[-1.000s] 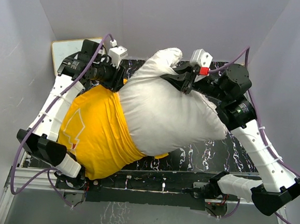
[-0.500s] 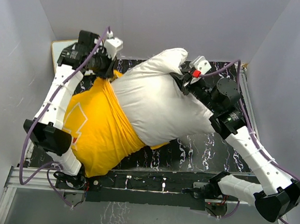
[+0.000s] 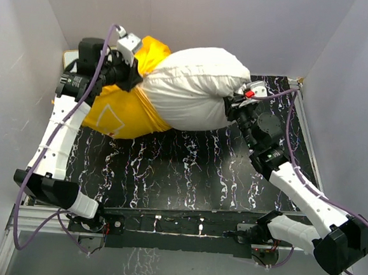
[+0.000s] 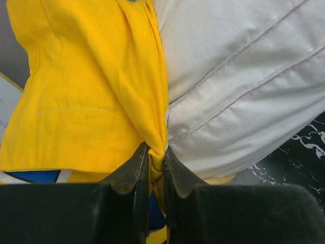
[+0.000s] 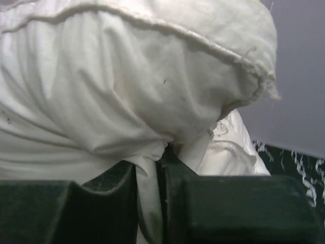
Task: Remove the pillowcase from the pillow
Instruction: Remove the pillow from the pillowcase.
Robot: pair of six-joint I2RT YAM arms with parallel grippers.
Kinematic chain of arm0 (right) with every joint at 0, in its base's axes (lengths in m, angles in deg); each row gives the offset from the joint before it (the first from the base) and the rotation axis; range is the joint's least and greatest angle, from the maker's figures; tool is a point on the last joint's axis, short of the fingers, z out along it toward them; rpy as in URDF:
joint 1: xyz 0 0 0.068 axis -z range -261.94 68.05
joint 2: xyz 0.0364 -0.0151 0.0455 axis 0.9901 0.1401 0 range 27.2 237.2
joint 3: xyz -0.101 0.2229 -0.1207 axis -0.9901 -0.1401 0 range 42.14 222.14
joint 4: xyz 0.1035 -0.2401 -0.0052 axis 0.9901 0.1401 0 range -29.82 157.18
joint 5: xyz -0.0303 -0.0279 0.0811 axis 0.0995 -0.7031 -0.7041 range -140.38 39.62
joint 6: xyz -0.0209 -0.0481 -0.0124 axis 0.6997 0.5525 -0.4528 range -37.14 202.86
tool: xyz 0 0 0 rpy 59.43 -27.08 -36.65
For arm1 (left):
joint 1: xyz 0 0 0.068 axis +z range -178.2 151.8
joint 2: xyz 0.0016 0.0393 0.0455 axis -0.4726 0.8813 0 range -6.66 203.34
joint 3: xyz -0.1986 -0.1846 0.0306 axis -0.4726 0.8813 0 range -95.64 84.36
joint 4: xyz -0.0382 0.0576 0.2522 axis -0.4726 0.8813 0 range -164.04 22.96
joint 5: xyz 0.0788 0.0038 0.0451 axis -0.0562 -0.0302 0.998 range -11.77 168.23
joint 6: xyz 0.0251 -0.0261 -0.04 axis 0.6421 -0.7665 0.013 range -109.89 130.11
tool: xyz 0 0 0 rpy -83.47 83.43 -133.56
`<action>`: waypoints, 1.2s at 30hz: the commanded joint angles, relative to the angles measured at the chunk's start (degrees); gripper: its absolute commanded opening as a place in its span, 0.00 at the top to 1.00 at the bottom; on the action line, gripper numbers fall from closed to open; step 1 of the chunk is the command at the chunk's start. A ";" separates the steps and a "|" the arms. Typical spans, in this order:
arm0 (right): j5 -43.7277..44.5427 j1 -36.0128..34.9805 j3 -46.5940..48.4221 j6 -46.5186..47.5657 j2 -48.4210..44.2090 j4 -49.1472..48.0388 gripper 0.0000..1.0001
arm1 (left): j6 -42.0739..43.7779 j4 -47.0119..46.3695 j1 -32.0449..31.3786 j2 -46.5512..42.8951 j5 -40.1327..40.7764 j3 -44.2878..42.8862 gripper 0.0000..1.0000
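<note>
The white pillow (image 3: 191, 87) is held up over the back of the table, its left part still inside the yellow pillowcase (image 3: 119, 110). My left gripper (image 3: 134, 76) is shut on a pinched fold of the pillowcase's open edge; the left wrist view shows the yellow fabric (image 4: 96, 86) bunched between the jaws, with the pillow (image 4: 238, 76) to its right. My right gripper (image 3: 236, 102) is shut on a fold at the pillow's right end; the right wrist view shows white cloth (image 5: 132, 86) pinched between the jaws. The pillowcase's print is mostly hidden.
The black marbled tabletop (image 3: 181, 169) spreads in front of the pillow. Grey walls close in at the back and both sides. A white-faced board (image 3: 69, 57) lies at the back left, mostly hidden behind the left arm.
The left arm has swung toward the back wall, carrying pillow and case off the front of the table. The grippers have moved apart, and about as much of the pillow sits inside the yellow case.
</note>
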 commanded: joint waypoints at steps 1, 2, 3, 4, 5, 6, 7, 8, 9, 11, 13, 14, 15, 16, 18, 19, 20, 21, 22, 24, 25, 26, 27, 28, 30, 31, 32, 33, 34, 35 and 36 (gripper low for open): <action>16.24 3.16 -3.91 -10.16 -2.80 3.87 0.65 | -2.17 -3.42 1.21 -7.17 -4.23 16.27 1.00; 17.26 3.28 -4.33 -12.73 -3.19 6.87 0.52 | -2.46 -4.04 1.16 -7.47 -4.97 19.94 1.00; 18.34 3.25 -4.79 -14.98 -3.95 9.15 0.42 | -2.74 -4.32 1.11 -8.92 -6.43 22.68 1.00; 20.25 3.32 -5.01 -16.78 -5.12 10.83 0.33 | -3.20 -4.42 1.05 -9.14 -7.25 24.94 1.00; 21.20 3.43 -4.67 -18.27 -6.39 12.92 0.24 | -3.78 -4.42 0.93 -8.91 -7.77 26.39 1.00; 21.40 3.60 -3.52 -18.86 -7.59 15.22 0.15 | -4.31 -4.43 0.73 -8.57 -8.45 27.46 1.00; 21.41 3.65 -1.97 -19.42 -8.71 17.84 0.07 | -4.84 -4.54 0.62 -8.12 -9.12 28.21 1.00; 21.04 3.61 0.86 -20.79 -9.48 20.86 0.03 | -5.55 -4.99 0.50 -8.01 -9.74 28.64 1.00; 19.60 3.57 2.82 -21.70 -9.88 23.39 0.02 | -6.31 -5.59 0.31 -7.99 -10.36 28.92 1.00; 15.17 3.56 5.92 -22.48 -9.66 27.13 0.02 | -7.63 -6.89 -0.50 -6.40 -10.78 28.82 1.00; 11.62 3.56 8.58 -22.41 -8.36 28.57 0.02 | -8.12 -6.78 -1.76 -5.50 -10.86 27.89 1.00; 9.99 3.59 9.97 -21.85 -7.33 28.64 0.02 | -8.19 -6.49 -2.54 -5.11 -10.56 27.27 1.00; 8.63 3.63 11.63 -21.32 -5.86 28.69 0.02 | -8.16 -6.10 -3.08 -4.95 -10.43 26.79 1.00; 6.83 3.62 13.85 -20.78 -4.11 29.19 0.02 | -8.07 -5.77 -3.45 -4.92 -10.32 26.44 1.00; 3.60 3.63 18.65 -19.47 0.91 31.28 0.02 | -7.64 -5.11 -3.71 -5.27 -10.04 26.11 1.00; 2.59 3.64 20.91 -18.74 3.60 33.29 0.02 | -7.31 -4.84 -3.87 -5.67 -9.83 26.03 1.00; 2.29 3.57 22.62 -17.94 6.89 34.42 0.02 | -6.99 -4.52 -3.88 -6.08 -9.55 25.98 1.00; 2.91 3.58 23.58 -17.24 8.91 34.99 0.02 | -6.65 -4.16 -3.85 -6.51 -9.23 25.87 1.00; 3.70 3.61 23.77 -16.59 10.54 34.90 0.02 | -6.19 -3.74 -3.84 -6.88 -8.82 25.68 1.00; 3.82 3.56 22.95 -15.61 13.24 33.31 0.02 | -5.45 -3.01 -3.84 -7.39 -7.86 25.26 1.00; 2.51 3.56 22.53 -15.59 14.72 32.89 0.02 | -5.31 -2.77 -3.91 -7.46 -7.54 25.05 1.00; 0.41 3.56 22.28 -15.86 16.20 33.04 0.02 | -5.04 -2.58 -3.84 -7.46 -6.62 24.67 1.00; -1.75 3.60 22.20 -16.53 17.55 33.68 0.02 | -4.66 -2.39 -3.83 -7.47 -6.02 24.13 1.00; -4.19 3.61 22.04 -17.39 18.63 34.32 0.02 | -4.17 -2.23 -3.91 -7.39 -5.40 23.50 1.00; -9.47 3.60 19.73 -19.19 19.09 34.29 0.02 | -3.38 -2.23 -3.85 -7.15 -4.40 21.92 1.00; -12.29 3.60 17.99 -20.18 18.50 33.42 0.02 | -2.88 -2.26 -3.88 -6.95 -4.10 21.18 1.00; -15.13 3.58 16.11 -21.14 17.59 32.42 0.02 | -2.50 -2.31 -3.85 -6.68 -3.88 20.31 1.00; -17.88 3.63 14.34 -21.42 16.50 31.32 0.02 | -2.36 -2.31 -3.83 -6.20 -3.85 19.43 1.00; -19.85 3.61 12.82 -21.52 15.48 30.89 0.01 | -2.26 -2.42 -3.85 -5.76 -4.05 18.60 1.00; -21.29 3.62 11.70 -21.53 14.44 30.77 0.07 | -2.48 -2.44 -3.90 -5.12 -4.16 17.71 1.00; -22.49 4.09 10.71 -21.33 13.61 30.82 0.20 | -2.69 -2.54 -3.86 -4.46 -4.20 16.82 1.00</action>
